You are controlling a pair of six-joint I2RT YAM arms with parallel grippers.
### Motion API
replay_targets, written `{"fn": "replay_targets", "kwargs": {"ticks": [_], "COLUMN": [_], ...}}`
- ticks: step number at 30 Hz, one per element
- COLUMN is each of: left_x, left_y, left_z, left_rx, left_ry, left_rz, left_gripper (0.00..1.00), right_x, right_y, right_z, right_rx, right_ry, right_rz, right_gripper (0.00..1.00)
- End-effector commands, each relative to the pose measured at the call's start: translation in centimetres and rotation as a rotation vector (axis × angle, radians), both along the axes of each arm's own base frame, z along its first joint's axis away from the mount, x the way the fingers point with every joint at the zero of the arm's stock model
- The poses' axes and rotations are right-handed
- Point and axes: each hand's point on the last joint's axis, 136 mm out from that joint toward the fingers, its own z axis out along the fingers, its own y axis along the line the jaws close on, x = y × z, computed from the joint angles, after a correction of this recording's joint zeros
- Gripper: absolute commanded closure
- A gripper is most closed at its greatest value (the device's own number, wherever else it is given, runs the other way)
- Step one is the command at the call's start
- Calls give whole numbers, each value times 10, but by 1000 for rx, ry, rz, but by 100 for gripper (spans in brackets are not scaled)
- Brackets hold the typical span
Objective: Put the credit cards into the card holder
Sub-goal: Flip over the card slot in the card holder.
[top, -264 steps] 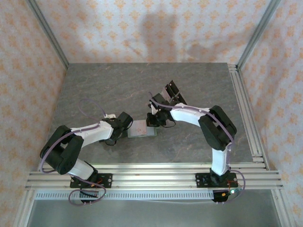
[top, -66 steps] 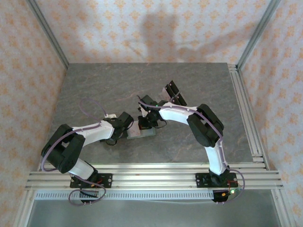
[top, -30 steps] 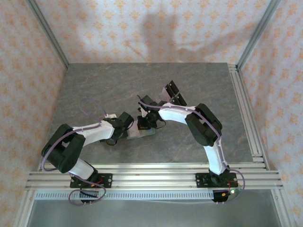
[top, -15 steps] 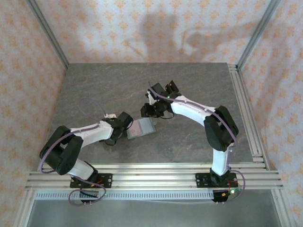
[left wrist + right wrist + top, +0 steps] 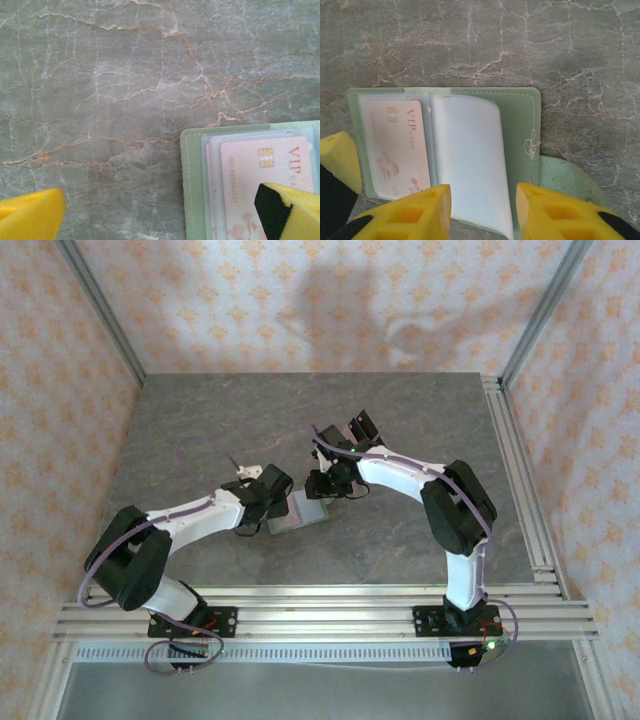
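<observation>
The card holder [image 5: 303, 512] lies open on the table between my two grippers, sage green [image 5: 517, 125] with a snap tab [image 5: 565, 180] at its right edge. One credit card [image 5: 395, 145], pale pink with "VIP" print, sits in its left clear sleeve. A loose pale sleeve [image 5: 470, 160] is folded over the middle. My right gripper [image 5: 482, 212] hovers open over that sleeve's near edge, holding nothing. My left gripper [image 5: 160, 215] is open wide at the holder's left edge [image 5: 192, 185], with one finger [image 5: 290, 210] over the card [image 5: 260, 165].
A dark clear-plastic tray [image 5: 362, 426] stands behind the right arm. The grey marble table [image 5: 200, 430] has open room to the left and far side. The left gripper's yellow finger [image 5: 337, 155] shows beside the holder. Aluminium rails [image 5: 520, 460] run along the right edge.
My right gripper opened and rose slightly over the holder. The left wrist rose and shifted slightly toward the holder. The card stays in the sleeve.
</observation>
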Motion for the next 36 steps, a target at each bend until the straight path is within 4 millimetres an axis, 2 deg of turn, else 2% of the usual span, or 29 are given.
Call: {"fn": "replay_targets", "kwargs": {"ticks": [1,8,12,19,25,32,36], "left_x": [2,-10,-15,-17,-18,-20,-21], "left_y": [-2,8,11,13,13,14,15], "left_z": [-7,-35,-42,-45,-47,-48,-50], "left_rx": [26,69,81,88,86,80,80], "left_ry": [10,65,77,82,84,83,85], "left_rz": [-6,7,13,13,12,15,16], "left_gripper": [0,0,0,0,0,0,0], "right_x": [1,4,2,-2,-1,13,20], "right_y": [-4,0,3,14,17,7,1], "right_z": [-6,-2,-4,-2,-10,-29,-31], "right_rx": [-37,-27,-24,-8,-25,-101,-111], "right_ry": [-9,-21,-13,-18,-14,-22,-30], "right_rz": [12,18,28,50,61,51,39], "right_gripper": [62,62,65,68,66,59,58]}}
